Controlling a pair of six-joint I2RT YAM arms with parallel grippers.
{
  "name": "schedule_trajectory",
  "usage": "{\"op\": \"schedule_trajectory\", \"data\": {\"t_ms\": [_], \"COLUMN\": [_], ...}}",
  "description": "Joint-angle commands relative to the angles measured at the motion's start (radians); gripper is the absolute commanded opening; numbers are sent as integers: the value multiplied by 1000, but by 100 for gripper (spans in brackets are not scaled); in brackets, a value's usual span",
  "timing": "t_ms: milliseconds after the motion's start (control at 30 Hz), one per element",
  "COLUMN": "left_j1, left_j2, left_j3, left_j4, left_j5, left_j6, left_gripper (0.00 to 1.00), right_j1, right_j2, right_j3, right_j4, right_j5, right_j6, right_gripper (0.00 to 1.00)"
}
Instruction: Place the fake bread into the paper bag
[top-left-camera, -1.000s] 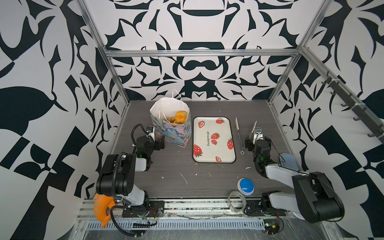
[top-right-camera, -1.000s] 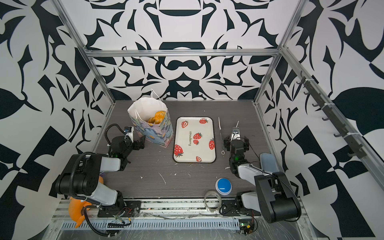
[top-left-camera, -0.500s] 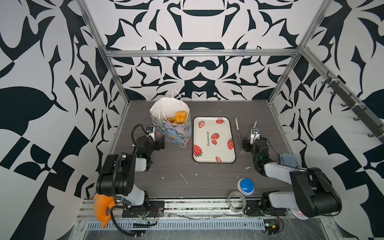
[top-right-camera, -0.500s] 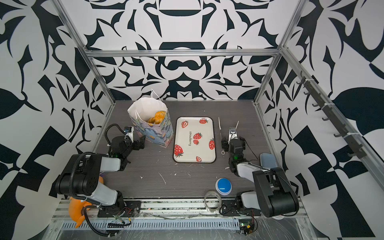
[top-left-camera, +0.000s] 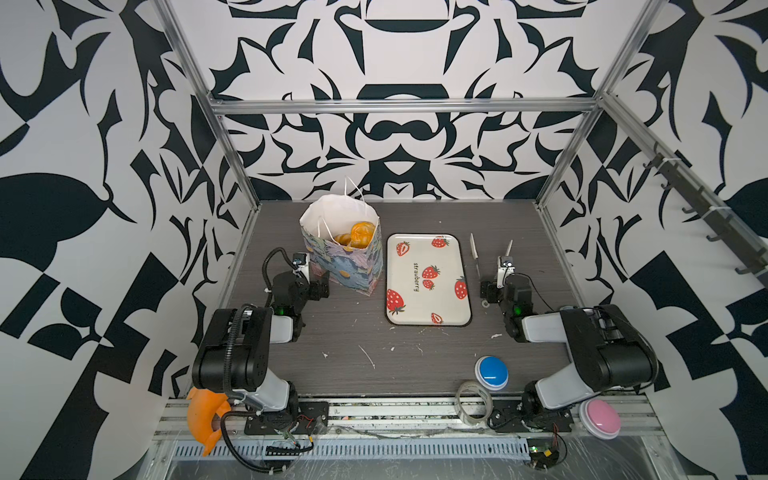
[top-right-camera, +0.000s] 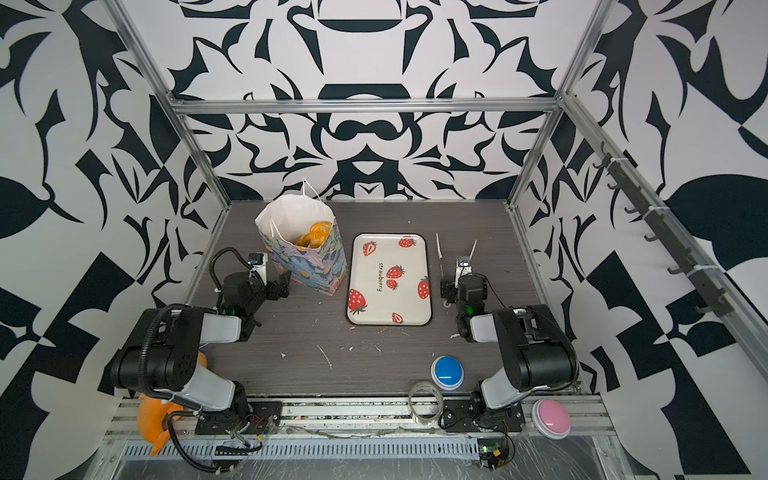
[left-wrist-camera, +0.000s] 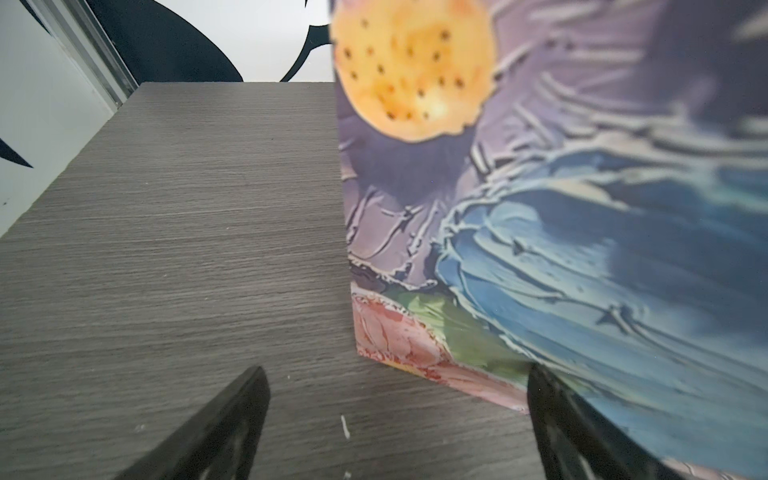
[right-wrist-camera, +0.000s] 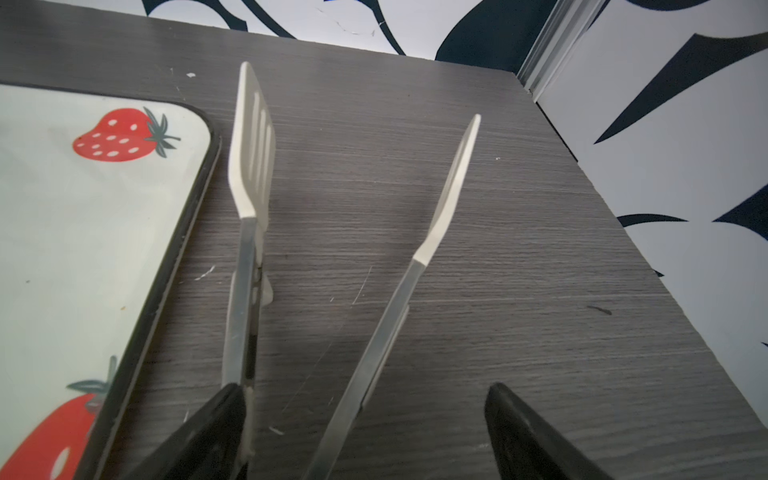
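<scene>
My left fingers (top-left-camera: 319, 288) are spread wide and grip nothing. They sit low over the surface (top-left-camera: 374, 345), at the bottom corner of the bag (top-left-camera: 349, 266). In the left wrist view one finger (left-wrist-camera: 573, 428) stands right against the bag's printed face (left-wrist-camera: 582, 249). I cannot tell whether it touches. The other finger (left-wrist-camera: 224, 428) is out over bare surface.

The bag stands upright at the back left with its mouth open. The bread (top-left-camera: 360, 233) lies inside it, glossy orange pieces showing against the white lining in both top views. The tray (top-left-camera: 428, 253) lies flat just beside the bag and has no bread on it.

My right fingers (top-left-camera: 489, 291) are also released and wide apart, on the far side of the tray from the bag. The tongs (right-wrist-camera: 249, 166) lie between them with their white tips pointing at the back wall. One tong arm runs along the tray's rim and meets one finger (right-wrist-camera: 208, 432). The other finger (right-wrist-camera: 528, 436) stands clear of the second tong arm, so I am not squeezing the tongs.

Near the front edge sit a blue button (top-left-camera: 491, 371), a tape roll (top-left-camera: 473, 401) and a pink button (top-left-camera: 600, 419).
</scene>
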Motion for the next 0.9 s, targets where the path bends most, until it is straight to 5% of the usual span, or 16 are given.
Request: {"op": "schedule_trajectory", "data": {"t_ms": [0,867], "left_j1": [4,4], "left_j2": [6,9], "left_j3": [11,13], "left_j4": [15,16], "left_j5": [-8,-7], "left_j6": [-4,-5], "left_gripper": [99,99], "right_j1": [-3,-3], "right_j2": [-3,16], "right_j3": [25,-4], "right_j4": [44,106], "right_j5": [-10,3], "right_j6": [16,21], "right_gripper": [99,100]}}
